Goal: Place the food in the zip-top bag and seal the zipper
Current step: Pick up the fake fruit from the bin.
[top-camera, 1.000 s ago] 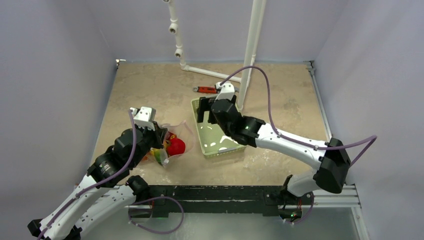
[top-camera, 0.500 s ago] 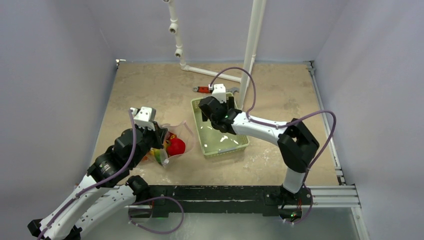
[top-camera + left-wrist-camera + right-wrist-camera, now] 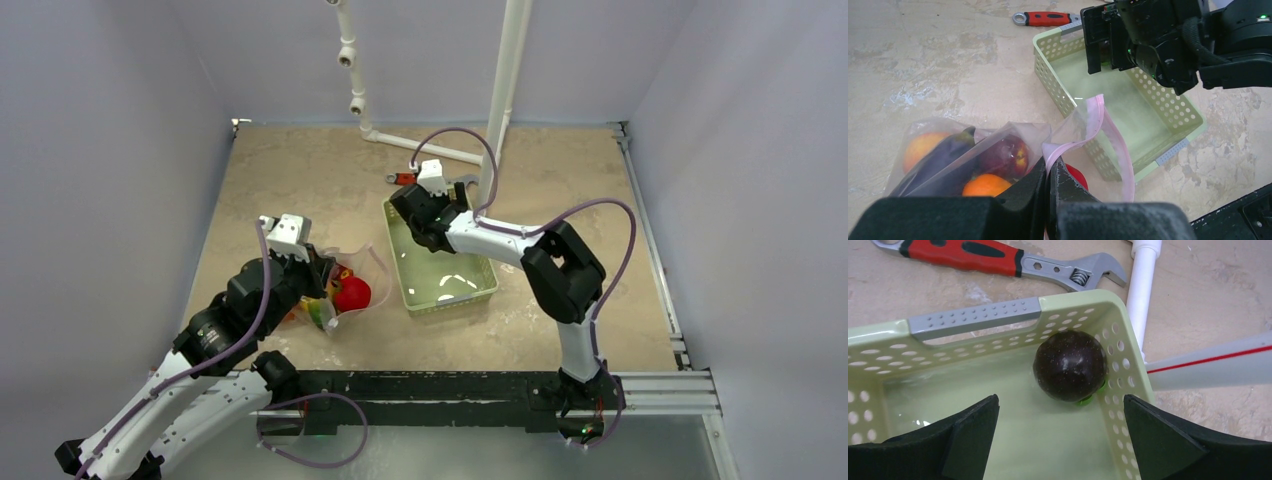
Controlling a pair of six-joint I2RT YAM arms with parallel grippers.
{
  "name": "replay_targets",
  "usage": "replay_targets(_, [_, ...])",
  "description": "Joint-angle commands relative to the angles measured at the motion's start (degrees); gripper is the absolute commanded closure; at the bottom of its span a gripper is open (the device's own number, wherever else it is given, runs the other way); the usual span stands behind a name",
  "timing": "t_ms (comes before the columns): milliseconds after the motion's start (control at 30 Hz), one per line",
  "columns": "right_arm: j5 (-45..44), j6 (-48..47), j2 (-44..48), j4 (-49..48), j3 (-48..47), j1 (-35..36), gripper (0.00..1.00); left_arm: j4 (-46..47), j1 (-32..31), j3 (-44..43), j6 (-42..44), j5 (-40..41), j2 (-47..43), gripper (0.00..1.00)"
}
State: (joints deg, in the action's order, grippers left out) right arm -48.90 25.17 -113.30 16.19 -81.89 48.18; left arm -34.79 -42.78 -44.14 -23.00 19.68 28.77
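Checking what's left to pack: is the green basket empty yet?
Not empty: one dark round fruit sits in a corner of the basket.

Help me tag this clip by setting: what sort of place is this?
Probably a robotics lab test cell: plain grey walls box in the table, a white pipe frame stands at the back, and two arms are bolted to a rail at its near edge.

Left pincer [image 3: 1049,169] clamped; right pincer [image 3: 1060,412] spread wide.

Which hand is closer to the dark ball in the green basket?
Right. The right gripper hovers open over the dark ball; the left gripper pinches the pink zipper, farther away.
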Motion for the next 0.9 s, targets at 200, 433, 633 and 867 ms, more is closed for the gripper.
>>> replay_targets(200, [-2.70, -7.35, -4.01, -5.19, -5.44, -2.75, 0.04, 2.74, 0.09, 0.32, -0.11, -0.61, -0.48, 1.00])
replay_targets(433, [0.65, -8.81, -6.01, -7.43, -6.75, -4.67, 0.04, 2.76, 0.13, 0.30, -0.04, -0.61, -0.39, 1.00])
replay_targets(633, [1.60, -8.65, -8.93, -7.84, -7.08, -5.67, 0.04, 2.72, 0.23, 0.29, -0.02, -0.70, -0.39, 1.00])
replay_targets(867, [2.49, -8.30, -10.62, -8.19, -7.07, -6.28, 0.06, 2.76, 0.16, 0.30, -0.08, -0.70, -0.39, 1.00])
